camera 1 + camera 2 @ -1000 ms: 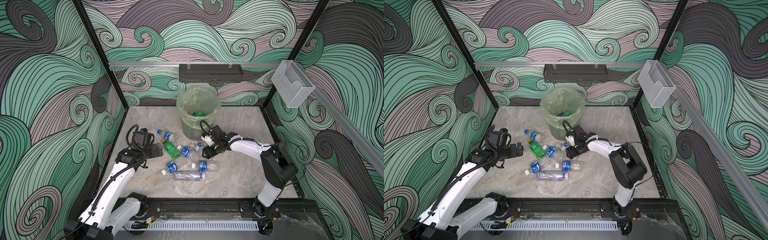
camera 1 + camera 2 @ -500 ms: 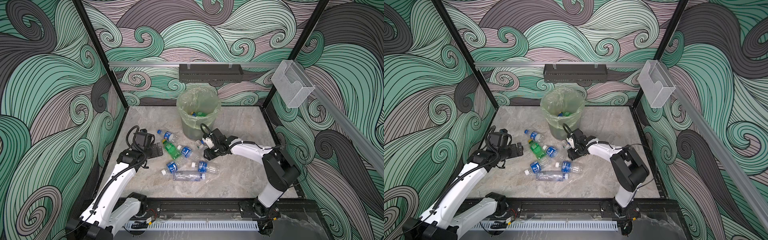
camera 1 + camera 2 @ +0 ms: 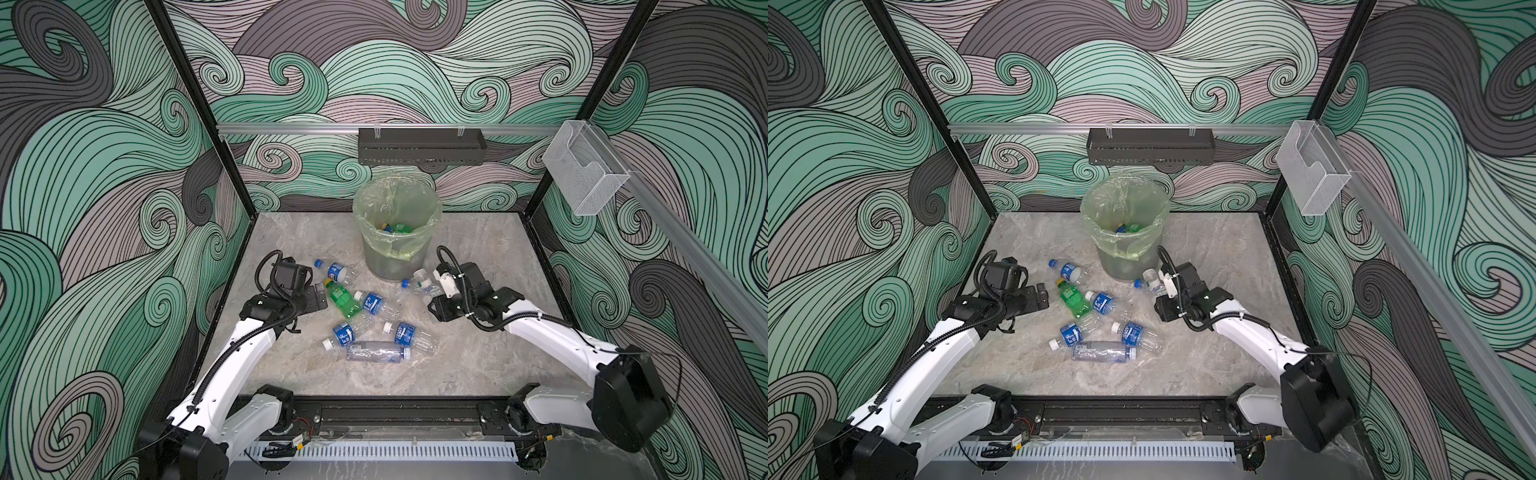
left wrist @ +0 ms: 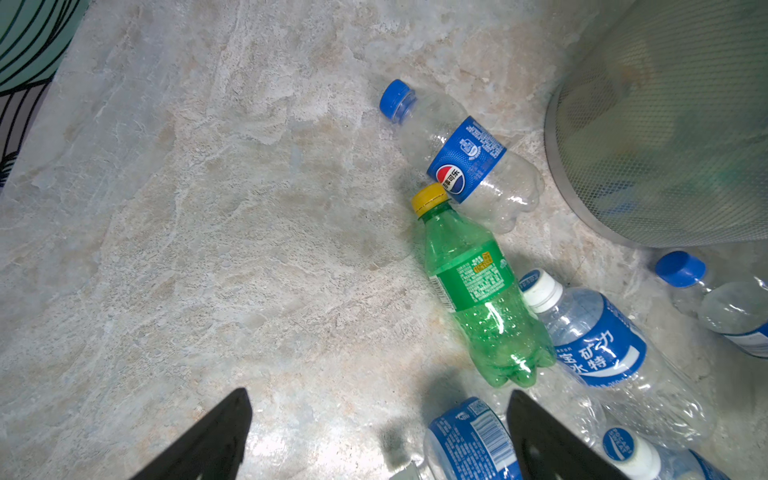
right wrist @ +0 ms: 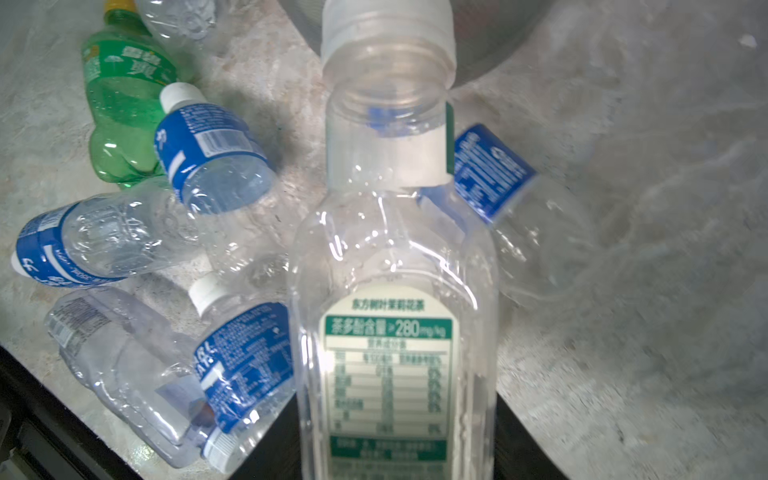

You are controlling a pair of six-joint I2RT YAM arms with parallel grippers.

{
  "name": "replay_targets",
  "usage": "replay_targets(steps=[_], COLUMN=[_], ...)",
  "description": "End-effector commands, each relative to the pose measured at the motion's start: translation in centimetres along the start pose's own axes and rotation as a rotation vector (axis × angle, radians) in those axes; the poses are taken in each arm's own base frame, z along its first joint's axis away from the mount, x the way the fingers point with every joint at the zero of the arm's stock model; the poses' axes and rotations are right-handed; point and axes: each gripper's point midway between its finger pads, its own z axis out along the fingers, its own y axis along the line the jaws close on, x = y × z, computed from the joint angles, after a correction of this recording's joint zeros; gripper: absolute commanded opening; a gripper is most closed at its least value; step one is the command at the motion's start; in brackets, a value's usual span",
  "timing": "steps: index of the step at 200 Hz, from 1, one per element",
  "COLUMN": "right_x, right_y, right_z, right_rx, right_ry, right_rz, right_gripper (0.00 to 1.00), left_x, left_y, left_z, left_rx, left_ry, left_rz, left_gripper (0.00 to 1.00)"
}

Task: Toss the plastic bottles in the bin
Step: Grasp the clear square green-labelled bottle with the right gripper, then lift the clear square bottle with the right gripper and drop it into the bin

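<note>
Clamped in the right gripper [image 3: 437, 291]: a clear square-shouldered plastic bottle with white cap and green-and-white label [image 5: 390, 266]. Gripped low on the body, cap toward the round grey bin lined with a yellow-green bag [image 3: 386, 266] at upper centre of both top views, probably for a lift over that tall rim.

Spread wide and empty, the left gripper [image 4: 374, 440], left of centre beside a green yellow-capped bottle [image 4: 478, 291], likely the next pick.

Counted: one held. Seven loose on the marble tabletop [image 3: 478, 353]: five blue-labelled clear bottles [image 3: 409, 334], one green, one larger unlabelled clear bottle [image 3: 376, 353]. At least two inside the bin.
</note>
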Motion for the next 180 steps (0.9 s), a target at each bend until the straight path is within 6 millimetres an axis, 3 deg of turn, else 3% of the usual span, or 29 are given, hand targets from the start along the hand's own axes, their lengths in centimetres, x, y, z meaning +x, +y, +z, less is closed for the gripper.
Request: replay_targets(steps=[1, 38, 52, 75, 91, 114, 134, 145, 151, 161, 180], right_x=[-0.2, -0.2, -0.6, -3.2, -6.4, -13.0, -20.3, -24.3, -26.6, -29.3, -31.0], right_y=[-2.0, -3.6, -3.7, -2.9, -1.7, 1.0, 3.5, 4.5, 4.7, 4.7, 5.3], right_z=[-1.3, -3.6, -4.5, -7.4, -10.5, -15.2, -17.3, -17.4, -17.5, -16.9, -15.9], right_rx=[0.033, 0.043, 0.044, 0.034, 0.010, -0.068, -0.151, -0.175, -0.171, -0.163, -0.167], right_ry=[-0.079, -0.170, -0.195, -0.262, -0.348, -0.465, -0.540, -0.578, -0.603, -0.609, -0.578], right_rz=[0.108, 0.177, 0.178, 0.142, 0.095, -0.013, -0.071, -0.080, -0.067, -0.049, -0.071], right_gripper=[0.53, 0.52, 0.46, 0.44, 0.45, 0.46, 0.44, 0.44, 0.50, 0.71, 0.87], left_x=[-0.7, -0.9, -0.9, -1.0, -1.0, -0.8, -0.5, -0.4, -0.4, -0.2, 0.2], left_y=[0.4, 0.0, -0.1, -0.3, -0.3, -0.3, -0.5, -0.6, -0.8, -1.0, -1.8], left_z=[0.2, 0.8, 1.1, 1.4, 1.6, 1.8, 2.3, 2.5, 2.5, 2.5, 2.5], left_rx=[-0.024, -0.022, -0.018, -0.018, -0.019, -0.023, -0.011, -0.006, 0.001, 0.014, 0.056], left_ry=[-0.027, -0.009, 0.000, 0.006, 0.008, 0.020, 0.028, 0.034, 0.038, 0.049, 0.073], left_rz=[-0.036, -0.035, -0.038, -0.051, -0.058, -0.071, -0.086, -0.101, -0.105, -0.109, -0.106], left_gripper=[0.98, 0.99, 0.98, 0.98, 0.98, 0.98, 0.98, 0.98, 0.98, 0.99, 0.99])
